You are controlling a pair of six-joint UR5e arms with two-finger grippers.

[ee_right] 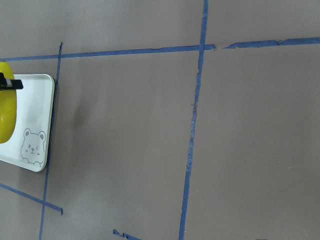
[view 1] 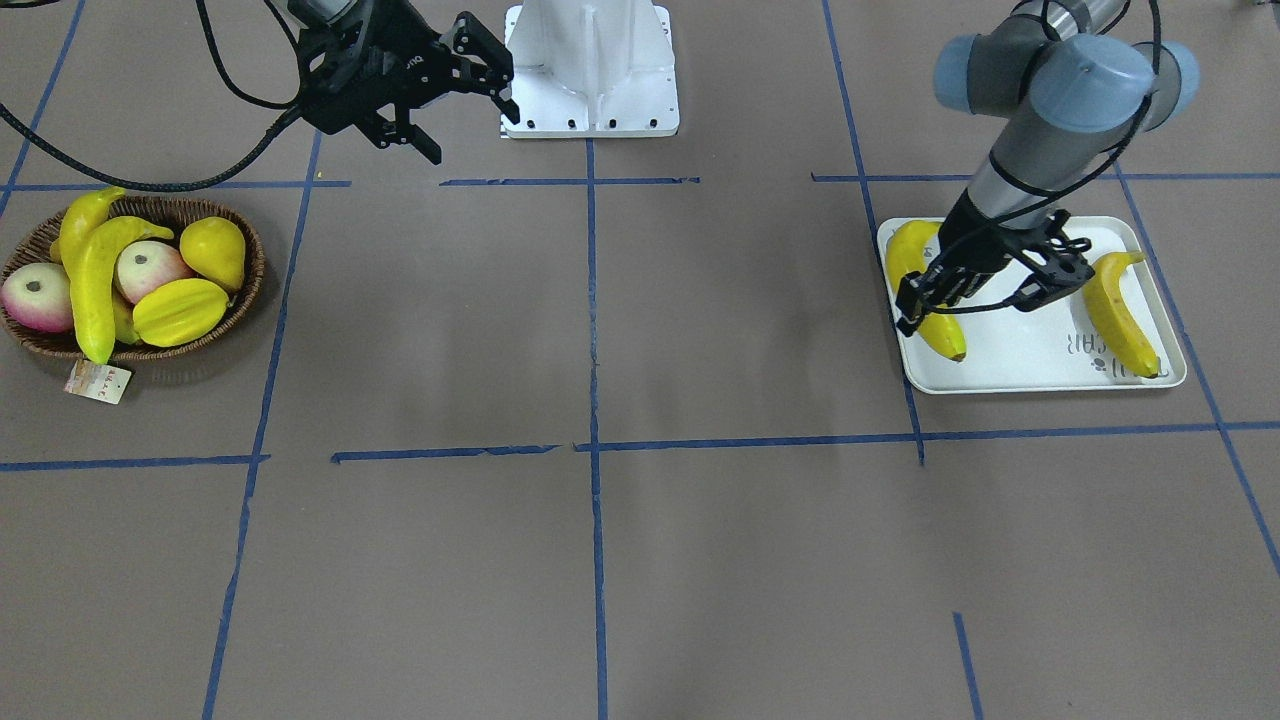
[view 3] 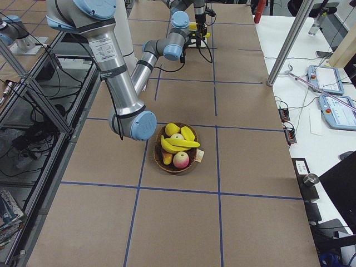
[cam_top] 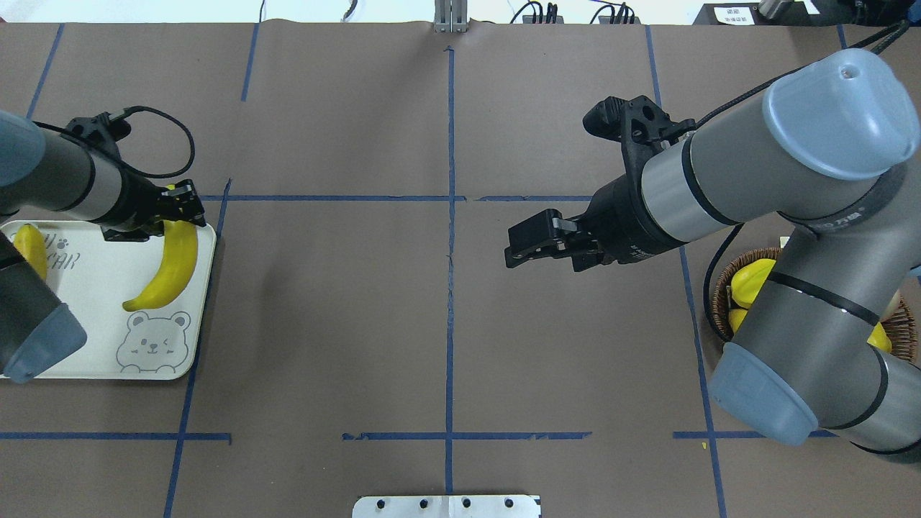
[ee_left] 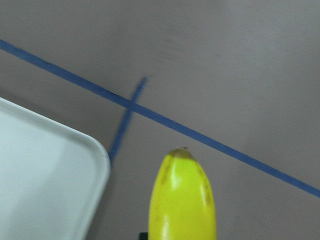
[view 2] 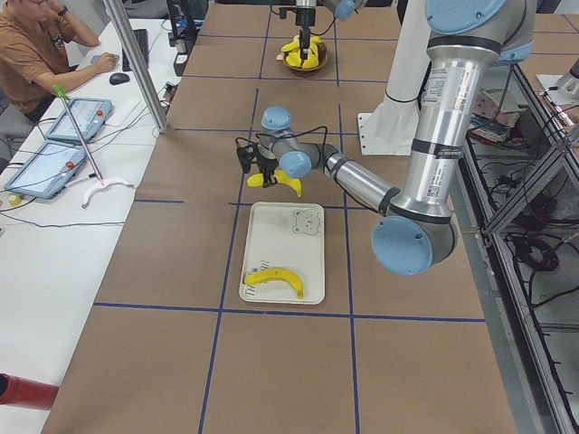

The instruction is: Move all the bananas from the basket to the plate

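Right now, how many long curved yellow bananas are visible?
4 bananas: two in the brown wicker basket, one on the pale rectangular plate, one in the left gripper. More may be hidden.

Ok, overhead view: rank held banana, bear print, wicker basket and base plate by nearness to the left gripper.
1. Held banana, in the left gripper.
2. Bear print, on the tray.
3. Base plate, bottom centre.
4. Wicker basket, far right.

Lighting: bright, even, diffuse, from overhead; no glare on table point(view 1: 640, 560).
Shadows: faint, soft-edged patches mid-table and toward its edges.
Focus: 4 fixed views sharp.
Left wrist view: soft throughout; banana point(ee_left: 182, 195) and plate point(ee_left: 45, 175) corner blurred, probably too close.
Right wrist view: clear.
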